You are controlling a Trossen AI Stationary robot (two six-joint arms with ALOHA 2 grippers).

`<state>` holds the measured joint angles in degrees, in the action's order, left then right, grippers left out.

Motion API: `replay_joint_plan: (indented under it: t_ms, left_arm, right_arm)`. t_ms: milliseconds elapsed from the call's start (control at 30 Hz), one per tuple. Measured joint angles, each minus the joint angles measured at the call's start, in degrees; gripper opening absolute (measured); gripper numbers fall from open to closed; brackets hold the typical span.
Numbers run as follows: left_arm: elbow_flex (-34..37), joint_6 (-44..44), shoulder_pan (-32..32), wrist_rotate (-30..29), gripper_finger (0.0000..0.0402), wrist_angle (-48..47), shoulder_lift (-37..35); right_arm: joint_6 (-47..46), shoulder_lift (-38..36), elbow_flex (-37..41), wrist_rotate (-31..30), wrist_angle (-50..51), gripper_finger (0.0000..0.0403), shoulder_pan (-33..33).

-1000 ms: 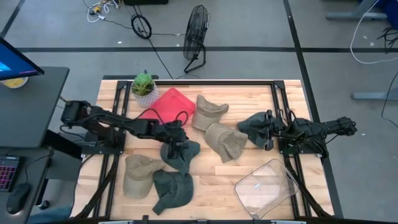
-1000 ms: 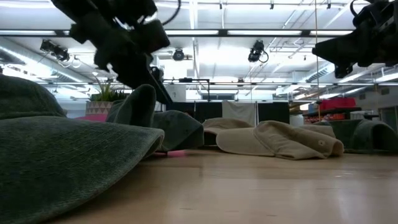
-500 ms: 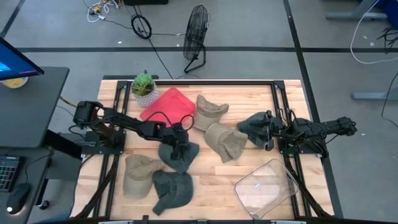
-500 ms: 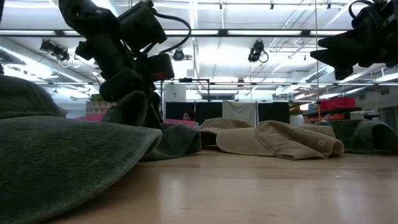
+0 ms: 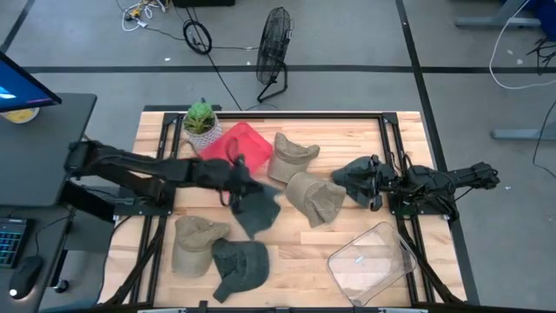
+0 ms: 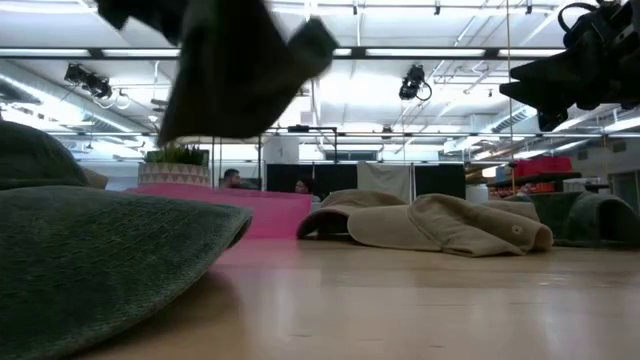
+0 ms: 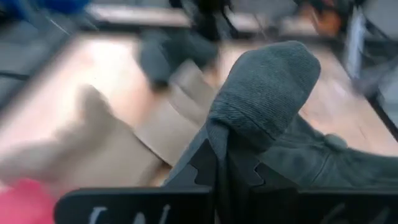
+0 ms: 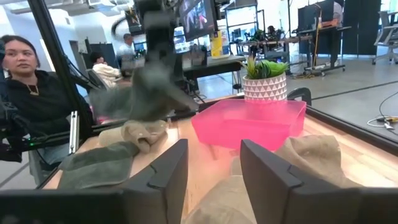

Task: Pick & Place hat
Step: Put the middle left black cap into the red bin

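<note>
My left gripper (image 5: 236,184) is shut on a dark green hat (image 5: 258,211), which hangs in the air (image 6: 235,70) above the table's middle, near the pink tray (image 5: 233,144). Its bunched cloth (image 7: 267,81) fills part of the left wrist view. At the table's right, my right gripper (image 5: 375,183) hovers open above the table (image 8: 214,177) with nothing between its fingers. Another dark green hat (image 5: 352,176) lies just beside it. My left gripper pinches a bunched fold of the hat's cloth (image 7: 239,134) between its two shut fingers, which slant down from the table's left. How many layers they hold, I cannot tell. The hat hangs slack below the fingers, clear of the table.
Tan hats lie at the middle (image 5: 314,198), far middle (image 5: 291,156) and near left (image 5: 195,243). One more dark green hat (image 5: 241,265) lies near the front. A potted plant (image 5: 201,122) stands by the tray, a clear container (image 5: 372,261) at the near right. A person (image 8: 28,81) sits beyond the table.
My left gripper has come down onto the dark green hat, shut on its cloth and risen almost straight up. The hat, which lay on the table, now hangs lifted clear beside the pink tray.
</note>
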<state>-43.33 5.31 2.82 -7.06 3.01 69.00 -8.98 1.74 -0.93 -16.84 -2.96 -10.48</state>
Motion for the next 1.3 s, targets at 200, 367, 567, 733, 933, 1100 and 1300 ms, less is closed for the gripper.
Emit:
replay_joint_plan:
  t_ms: [200,367,567,733,933,1100,1300]
  left_arm:
    - [-0.02,0.67,-5.95,-10.34,0.0014,-5.90,-6.97]
    - [0.34,8.44,-14.75,-14.77,0.0013,-10.03,-5.18]
    - [0.68,23.19,-22.19,-17.57,0.0028,-10.22,1.97]
    - [0.68,27.30,-24.23,-20.67,0.0022,-10.51,8.96]
    - [0.68,29.00,-25.17,-26.40,0.0025,-11.30,13.15]
    - [0.68,30.48,-24.45,-31.29,0.0022,-12.24,11.87]
    - [0.61,38.37,-23.22,-27.84,0.0025,-22.14,11.58]
  right_arm:
    - [0.42,0.96,0.00,-0.02,0.00,0.0142,0.00]
    - [0.42,1.70,0.00,-0.04,0.00,0.0137,0.00]
    - [0.42,2.75,0.00,-0.04,-0.02,0.0134,0.00]
    - [0.43,3.69,0.00,-0.04,0.00,0.0134,0.00]
    - [0.42,4.56,0.00,-0.04,0.00,0.0134,0.00]
    - [-0.72,4.74,0.00,-0.03,-0.01,0.0135,0.00]
    - [-1.06,4.74,0.00,-0.04,-0.02,0.0135,0.00]
